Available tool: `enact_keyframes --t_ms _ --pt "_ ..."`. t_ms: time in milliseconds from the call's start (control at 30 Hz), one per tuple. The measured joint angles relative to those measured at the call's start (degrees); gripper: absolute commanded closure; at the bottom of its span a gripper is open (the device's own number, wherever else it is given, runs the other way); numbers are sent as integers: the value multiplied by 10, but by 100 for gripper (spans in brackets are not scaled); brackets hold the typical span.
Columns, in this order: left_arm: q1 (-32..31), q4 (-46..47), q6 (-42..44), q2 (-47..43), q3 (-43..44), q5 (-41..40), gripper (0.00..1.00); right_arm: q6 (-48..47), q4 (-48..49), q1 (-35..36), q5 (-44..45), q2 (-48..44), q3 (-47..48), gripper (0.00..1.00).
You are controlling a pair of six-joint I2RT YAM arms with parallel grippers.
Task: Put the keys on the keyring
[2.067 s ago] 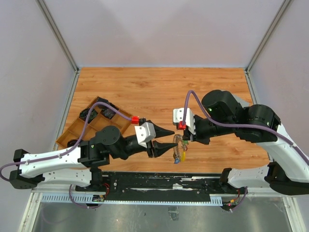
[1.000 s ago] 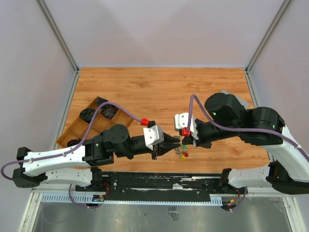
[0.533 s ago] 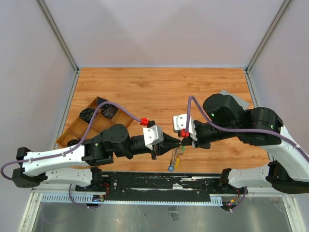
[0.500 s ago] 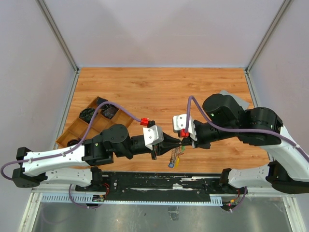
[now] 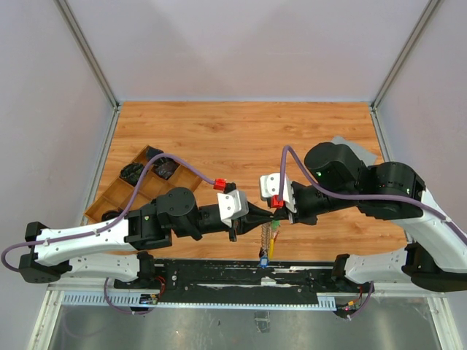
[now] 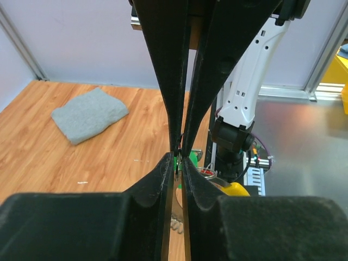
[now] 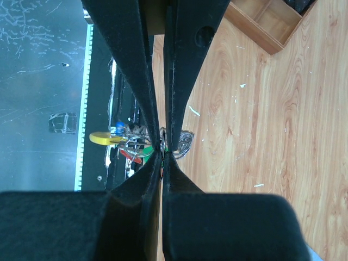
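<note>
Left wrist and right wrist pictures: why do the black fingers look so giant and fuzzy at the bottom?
Left wrist: the left gripper sits right by the lens, so its near end blurs, while the grey cloth looks sharp. Right wrist: same with the right gripper; the table grain is crisp, the keys small. Top external: even light, soft shadows.

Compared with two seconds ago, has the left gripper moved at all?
Yes. The left gripper has moved right, farther from the wooden tray, and its tip now sits beside the right gripper, where the keyring hangs.
</note>
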Motion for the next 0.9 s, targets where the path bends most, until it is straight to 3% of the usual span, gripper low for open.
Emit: enact_keyframes --t_ms 133,267,333,467,700,900 --pt "0 -3 0 0 0 0 99 0 1 3 3 -1 -2 99" --pt "0 -5 2 0 1 0 100 0 7 3 5 -5 -8 99" --pt "0 -8 2 1 3 0 100 0 10 3 5 -8 -11 92" --pt "0 -8 2 2 5 -16 99 10 27 3 18 -15 -15 68" --pt "0 -11 -2 -7 -2 -67 99 50 113 3 86 -69 -40 57" --pt "6 -7 -19 -9 -3 -120 100 138 186 3 193 -124 -92 48"
